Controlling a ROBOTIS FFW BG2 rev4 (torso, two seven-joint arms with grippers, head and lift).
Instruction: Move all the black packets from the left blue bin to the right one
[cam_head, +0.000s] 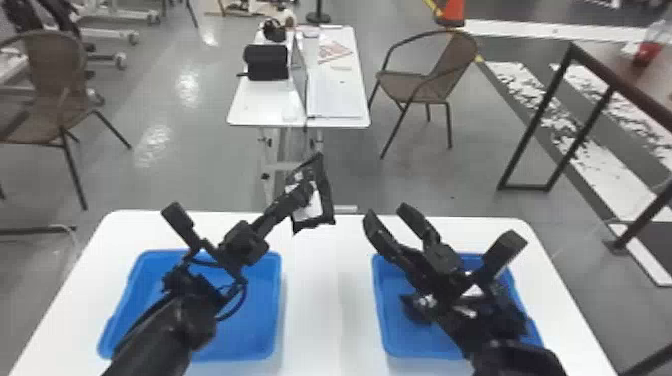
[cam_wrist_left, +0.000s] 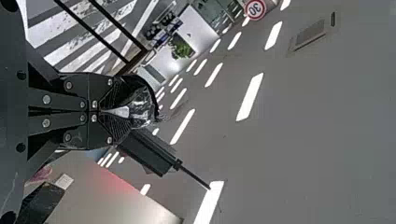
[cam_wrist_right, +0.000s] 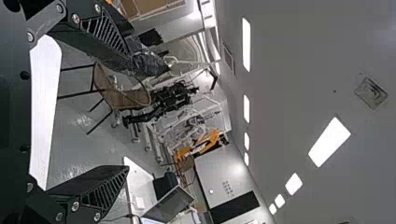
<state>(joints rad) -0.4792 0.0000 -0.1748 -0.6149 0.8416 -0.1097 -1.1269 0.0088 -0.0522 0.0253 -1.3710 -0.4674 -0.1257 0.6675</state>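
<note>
Left arm: we have it coming in from the bottom edge, lower left of the head view, above the left blue bin (cam_head: 272, 320).
Right arm: comes in from the bottom edge, lower right, above the right blue bin (cam_head: 381, 310).
Right bin load: black packets (cam_head: 414, 309) with white and silver patches, partly behind the right arm (we can't count them).
Left bin interior: bare blue around the arm, partly hidden behind it.
Bin support: white table (cam_head: 327, 310), lower half of the head view, both bins on it, well apart.
Right gripper (cam_head: 386, 213): right of centre in the head view, fingers spread, nothing between them.
Left gripper (cam_head: 306, 194): near the centre of the head view, fingers closed on a black packet.
Held packet (cam_head: 314, 202): centre of the head view, at the table's far edge in the picture, left of the right gripper and apart from it; white label area faces us, packet tilted.
Beyond, centre top: smaller white table (cam_head: 337, 107) with a black case-like item (cam_head: 266, 62) and a laptop (cam_head: 299, 70).
Beyond, sides: brown chair (cam_head: 57, 75) upper left, second brown chair (cam_head: 425, 85) right of the small table, dark metal frame (cam_head: 540, 115) upper right.
Farthest: orange cone (cam_head: 452, 12), top edge, right of centre.
</note>
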